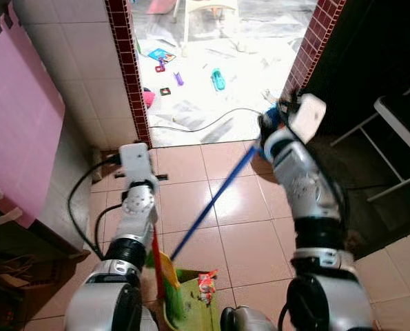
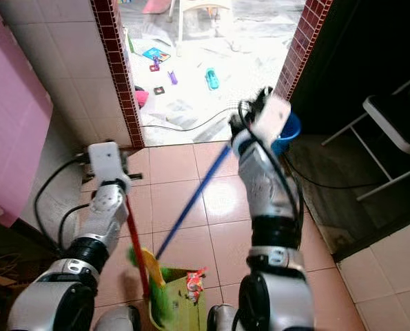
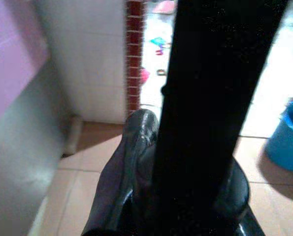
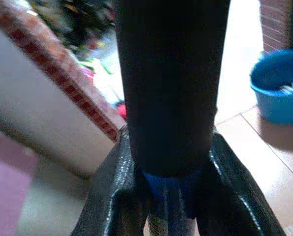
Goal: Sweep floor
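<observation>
Nearest to the robot, low between its 2 arms, stands a green dustpan [image 1: 191,300] on the tiled floor [image 1: 239,200], with a small red wrapper [image 1: 206,279] lying in its tray. A red handle [image 2: 137,248] rises from the dustpan toward the left arm, and the left gripper [image 3: 185,147] is closed around a dark shaft, which I judge to be this handle.

The broom handle [image 1: 211,203] is blue and lies on a diagonal: its low end is at the dustpan, close to the left arm, and its top end goes up and away to the right. The right gripper [image 4: 171,162] is clamped on this blue shaft near the top, so the right arm is the one that steers the broom, and the working end is down and to the left of it. The broom head itself I cannot see clearly behind the dustpan. The next stroke, I think, must go away from the pan, to the right.

The floor has glossy terracotta tiles. Farther away a blue bucket [image 4: 279,86] stands beside the brick doorway [image 1: 125,69]. Beyond it is a bright room with many small toys [image 1: 218,79] and a black cable [image 1: 205,121] on the floor. At the right, a folding chair [image 1: 397,131] stands in the shade.
</observation>
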Controlling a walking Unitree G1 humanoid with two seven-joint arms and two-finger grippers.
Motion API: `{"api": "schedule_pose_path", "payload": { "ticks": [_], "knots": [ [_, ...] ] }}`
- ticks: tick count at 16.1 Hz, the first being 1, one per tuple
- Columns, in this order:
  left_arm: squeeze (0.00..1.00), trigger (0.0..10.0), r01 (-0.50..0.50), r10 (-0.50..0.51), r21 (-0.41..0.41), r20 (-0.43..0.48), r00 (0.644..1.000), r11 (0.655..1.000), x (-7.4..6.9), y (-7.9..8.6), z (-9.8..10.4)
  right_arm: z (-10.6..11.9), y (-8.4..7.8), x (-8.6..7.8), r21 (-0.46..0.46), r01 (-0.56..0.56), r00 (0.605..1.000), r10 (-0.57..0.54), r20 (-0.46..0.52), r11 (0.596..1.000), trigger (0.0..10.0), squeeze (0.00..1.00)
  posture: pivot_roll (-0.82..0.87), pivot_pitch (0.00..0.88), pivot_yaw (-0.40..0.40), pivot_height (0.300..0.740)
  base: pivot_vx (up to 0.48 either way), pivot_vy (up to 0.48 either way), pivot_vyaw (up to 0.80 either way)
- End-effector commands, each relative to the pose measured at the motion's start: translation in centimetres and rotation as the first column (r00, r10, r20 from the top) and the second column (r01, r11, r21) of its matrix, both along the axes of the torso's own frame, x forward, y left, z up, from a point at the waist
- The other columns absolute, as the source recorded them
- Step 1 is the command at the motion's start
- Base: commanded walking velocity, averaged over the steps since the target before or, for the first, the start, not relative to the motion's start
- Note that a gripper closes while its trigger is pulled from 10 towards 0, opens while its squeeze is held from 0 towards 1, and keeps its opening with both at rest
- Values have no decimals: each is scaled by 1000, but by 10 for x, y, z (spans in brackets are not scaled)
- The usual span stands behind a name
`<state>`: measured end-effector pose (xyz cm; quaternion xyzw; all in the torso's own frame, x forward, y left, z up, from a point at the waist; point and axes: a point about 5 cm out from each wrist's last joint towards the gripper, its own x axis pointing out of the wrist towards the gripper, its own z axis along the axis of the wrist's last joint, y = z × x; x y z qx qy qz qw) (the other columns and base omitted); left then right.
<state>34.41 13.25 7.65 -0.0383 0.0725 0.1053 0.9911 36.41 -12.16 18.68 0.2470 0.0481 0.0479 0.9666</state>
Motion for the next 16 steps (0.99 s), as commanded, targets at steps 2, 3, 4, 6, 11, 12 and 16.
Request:
{"api": "schedule_pose_path", "payload": {
  "ticks": [2,3,4,6,11,12,16],
  "knots": [
    [0,10000,-71,70,-41,-14,997,997,-1,8,-3,47,10,-1,-35,-86,962,93,258,996,10000,0,-110,70,-29,740,0,0,0],
    [0,10000,-86,86,-28,-4,996,996,0,12,-2,57,6,-2,-103,-68,939,98,330,992,10000,0,-113,67,-29,740,0,0,0],
    [0,10000,-89,89,-21,1,996,996,1,14,-1,61,2,-3,-173,-39,923,102,372,984,10000,0,-116,64,-30,740,0,0,0],
    [0,10000,-90,90,-6,8,996,996,2,14,0,58,-7,-3,-285,27,917,90,390,958,10000,0,-114,65,-30,740,0,0,0],
    [0,10000,-53,53,-14,42,998,999,1,4,1,1,-19,-8,-519,108,966,34,257,848,10000,0,-109,67,-29,740,0,0,0],
    [0,10000,-52,52,-14,42,998,999,2,3,1,-12,-18,-11,-525,91,974,34,224,846,10000,0,-108,66,-27,740,0,0,0],
    [0,10000,-35,36,-21,49,998,999,4,-1,4,-53,-2,-27,-434,2,996,37,79,901,10000,0,-112,65,-22,740,0,0,0]
  ]
}}
